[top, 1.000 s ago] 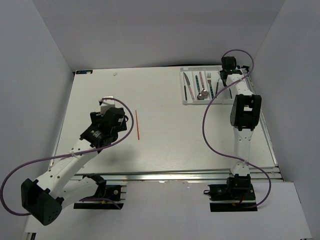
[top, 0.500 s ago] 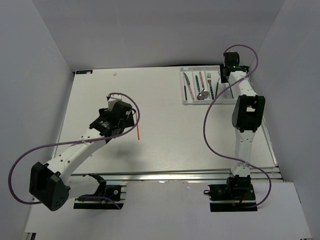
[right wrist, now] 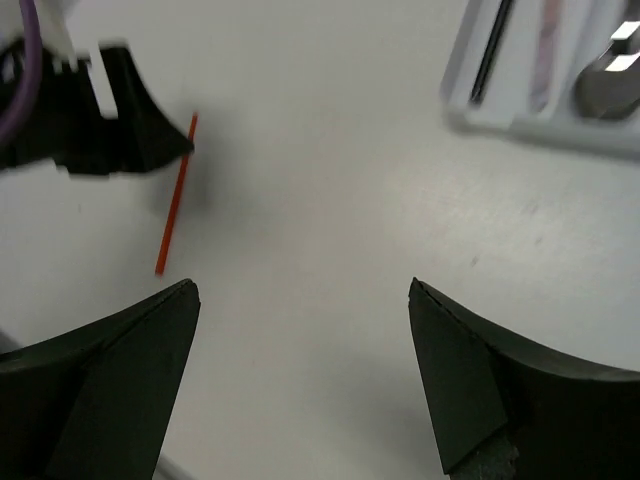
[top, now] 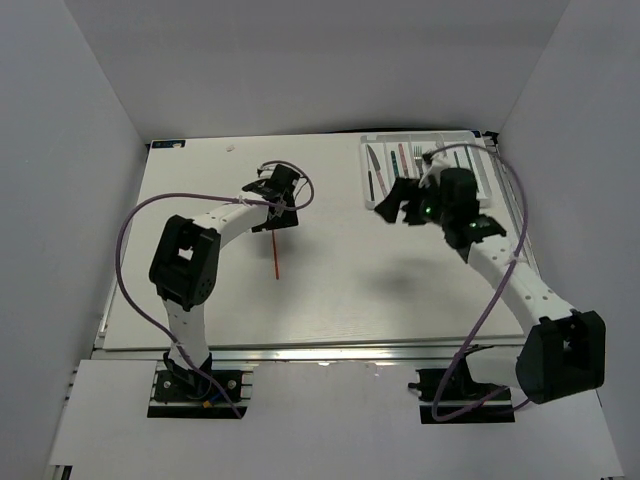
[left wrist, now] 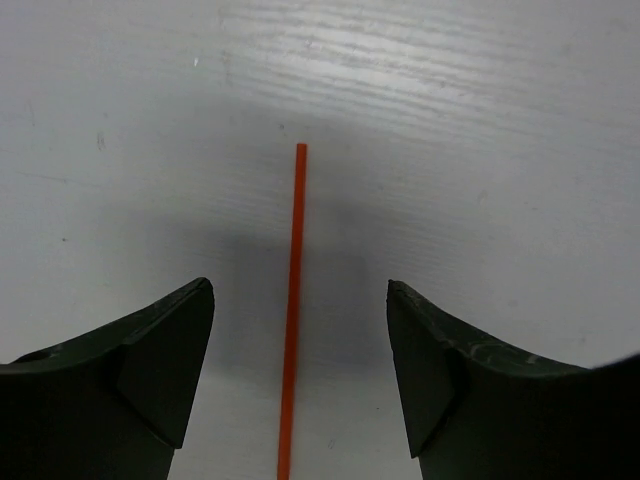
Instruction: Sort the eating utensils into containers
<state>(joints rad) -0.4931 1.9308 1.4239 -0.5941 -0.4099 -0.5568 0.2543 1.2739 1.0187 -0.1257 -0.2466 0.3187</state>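
- Left gripper (left wrist: 298,288) hangs low over the white table (top: 200,290) with its jaws apart. Both dark fingers (left wrist: 150,370) show in the left wrist view, and bare table is visible beside each one.
- A red chopstick (left wrist: 293,250) lies flat on the table in the gap between those fingers, roughly centred. It runs straight ahead past the fingertips and touches neither finger as far as the view shows.
- In the top view, this gripper covers the far end of the chopstick. The rest of the stick extends back towards the arm bases.
- Right gripper (right wrist: 302,288) is spread wide and holds nothing. Only bare table lies between its fingers.
- The white tray (right wrist: 530,125) sits ahead and to the right of the right gripper. Its near left corner is just beyond the fingertips.
- Inside the tray, the right wrist view shows a dark handle (right wrist: 495,45), a pink handle (right wrist: 548,55) and a silver spoon bowl (right wrist: 605,80), each lying lengthwise in the compartments.
- The chopstick and the left gripper appear ahead and to the left of the right gripper, well apart from it.
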